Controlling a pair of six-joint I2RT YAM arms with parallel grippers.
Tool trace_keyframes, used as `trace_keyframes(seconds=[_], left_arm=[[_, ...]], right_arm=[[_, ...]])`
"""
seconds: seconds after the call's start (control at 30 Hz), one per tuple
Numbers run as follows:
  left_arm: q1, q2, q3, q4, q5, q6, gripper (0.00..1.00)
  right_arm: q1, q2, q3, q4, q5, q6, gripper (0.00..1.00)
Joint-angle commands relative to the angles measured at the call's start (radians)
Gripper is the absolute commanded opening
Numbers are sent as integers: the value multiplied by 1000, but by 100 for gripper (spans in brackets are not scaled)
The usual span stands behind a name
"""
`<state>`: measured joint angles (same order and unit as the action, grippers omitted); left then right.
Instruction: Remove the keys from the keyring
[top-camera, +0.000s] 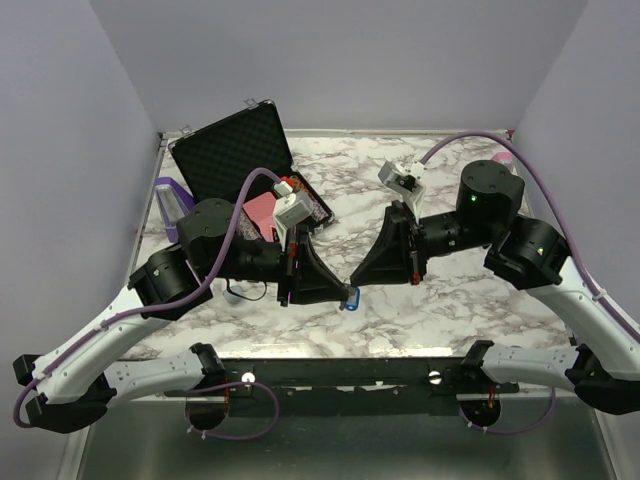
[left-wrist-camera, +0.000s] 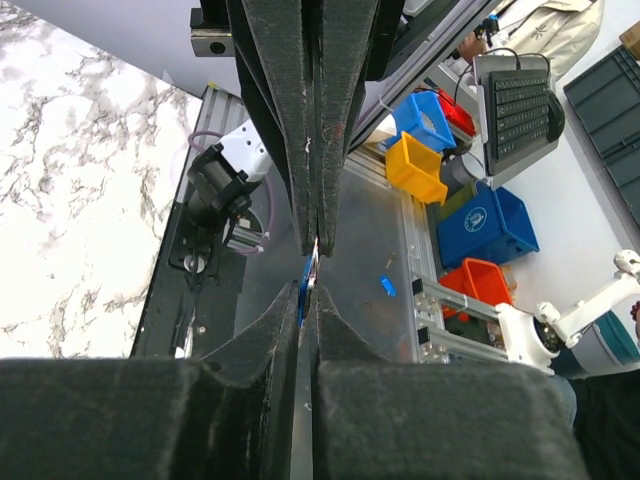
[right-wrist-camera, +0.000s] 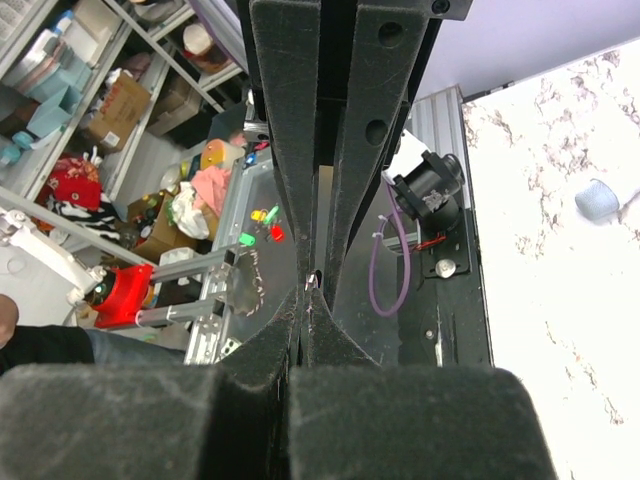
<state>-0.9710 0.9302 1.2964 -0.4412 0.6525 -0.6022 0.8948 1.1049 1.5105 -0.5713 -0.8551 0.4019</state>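
Two sets of jaws meet tip to tip above the near middle of the marble tabletop (top-camera: 452, 300), clear of its surface.

Left jaws: pressed together on the keyring (top-camera: 350, 299). The left wrist view shows its blue tag (left-wrist-camera: 303, 288) edge-on between the pads, with only a sliver showing.

Right jaws: pressed fully together, tips touching the left tips. What they pinch is hidden. A small pale glint sits at the tips in the right wrist view, but it is too small to tell whether it is the key or the metal ring. The key is not clearly visible in any view, so it is judged to be on the ring, sticking out below the left tips beside the blue tag.

Also noted: an open poker chip case (top-camera: 250, 160) at the far left, well apart from the work.

Step judged: both sides are gripped and the separation is not yet done.

Risks from here:
- The tag is held by a thin edge, so a sideways pull could slide it out of the left pads.
- If the right jaws hold the ring and not the key, pulling apart only strains the ring and nothing comes free.
- A straight pull will not thread a key off a split ring, so the grip may slip or the ring may bend.
- The key could drop on release, and the work sits near the front edge, so it could bounce off toward the arm bases.
- Both wrist cameras are blocked by their own pads, so a slip may go unnoticed.
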Motion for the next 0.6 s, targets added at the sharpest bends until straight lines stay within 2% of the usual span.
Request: trace_keyframes(seconds=[0.0, 0.17, 0.23, 0.3, 0.4, 0.57], left_arm=[[8, 9, 34, 32, -63, 19, 14], [8, 6, 35, 21, -70, 22, 19], [8, 6, 35, 18, -73, 22, 28], [8, 6, 35, 15, -76, 22, 41], [8, 7, 37, 12, -80, 24, 53], [8, -1, 37, 6, -86, 27, 58]], right_arm=[[10, 10, 25, -105, -102, -26, 1], [10, 7, 24, -124, -104, -37, 1], [10, 6, 22, -124, -96, -35, 1], [10, 4, 20, -122, -94, -37, 1], [10, 4, 22, -124, -93, -35, 1], [10, 0, 20, -127, -84, -37, 1]])
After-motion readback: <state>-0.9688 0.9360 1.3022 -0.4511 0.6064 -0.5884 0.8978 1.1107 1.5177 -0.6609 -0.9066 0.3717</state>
